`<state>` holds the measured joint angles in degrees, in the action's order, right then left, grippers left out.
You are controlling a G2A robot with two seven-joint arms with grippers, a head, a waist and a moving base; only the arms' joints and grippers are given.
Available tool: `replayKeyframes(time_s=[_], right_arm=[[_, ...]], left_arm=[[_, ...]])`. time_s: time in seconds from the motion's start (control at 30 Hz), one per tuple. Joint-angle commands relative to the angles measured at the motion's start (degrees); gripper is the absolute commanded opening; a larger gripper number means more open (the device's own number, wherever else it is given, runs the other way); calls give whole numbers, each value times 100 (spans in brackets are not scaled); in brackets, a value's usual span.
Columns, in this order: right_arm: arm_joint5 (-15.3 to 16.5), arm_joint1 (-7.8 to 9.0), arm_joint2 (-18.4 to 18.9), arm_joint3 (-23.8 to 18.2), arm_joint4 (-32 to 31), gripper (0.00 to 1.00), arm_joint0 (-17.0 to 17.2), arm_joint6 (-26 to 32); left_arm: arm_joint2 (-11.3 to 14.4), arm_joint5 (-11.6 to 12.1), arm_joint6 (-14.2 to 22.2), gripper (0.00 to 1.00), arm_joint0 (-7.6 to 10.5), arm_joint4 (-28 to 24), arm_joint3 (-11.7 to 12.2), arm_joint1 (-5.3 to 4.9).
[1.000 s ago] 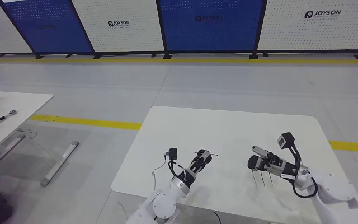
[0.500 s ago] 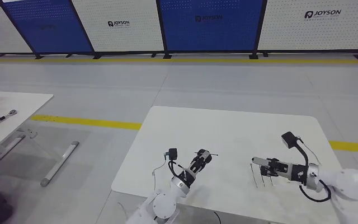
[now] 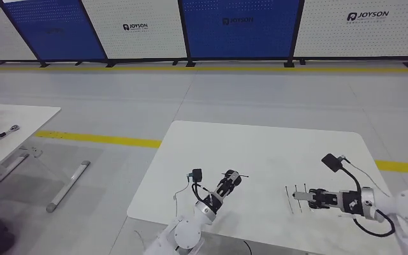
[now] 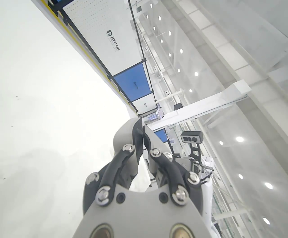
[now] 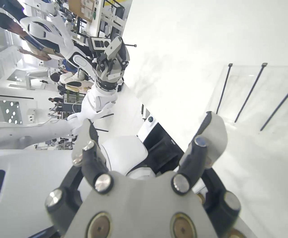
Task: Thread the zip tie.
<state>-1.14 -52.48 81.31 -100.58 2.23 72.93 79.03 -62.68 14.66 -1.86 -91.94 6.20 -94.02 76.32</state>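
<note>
A white table (image 3: 255,150) bears a clear sheet (image 5: 237,90) with three black zip ties (image 5: 249,93).

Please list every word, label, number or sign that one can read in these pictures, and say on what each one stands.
White panels: a logo with one brand word; a brand mark, so not quoted.
Blue panels: the same kind of mark, too faint to read.
Box label: too small to read.
Zip ties, table: no print.
</note>
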Motion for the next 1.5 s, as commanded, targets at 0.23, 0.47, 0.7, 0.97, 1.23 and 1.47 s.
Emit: replayKeyframes(time_s=[0.23,0.47,0.7,0.97,1.23,1.47], right_arm=[[-19,26,58,-82,-60,100,-6,39],[-547,385,-96,-628,-478,100,-300,61],[-1113,787,-1065,-297,-882,100,-1082,61],[-970,854,-1653,114,-748,100,-1487,61],[-938,851,-1746,3,-1076,100,-1396,-232],[-1834,719,-2592,-228,-2669,100,-1736,-290]], left_arm=[[0,0,0,0,0,0,0,0],[0,0,0,0,0,0,0,0],[0,0,0,0,0,0,0,0],[0,0,0,0,0,0,0,0],[0,0,0,0,0,0,0,0],[0,0,0,0,0,0,0,0]])
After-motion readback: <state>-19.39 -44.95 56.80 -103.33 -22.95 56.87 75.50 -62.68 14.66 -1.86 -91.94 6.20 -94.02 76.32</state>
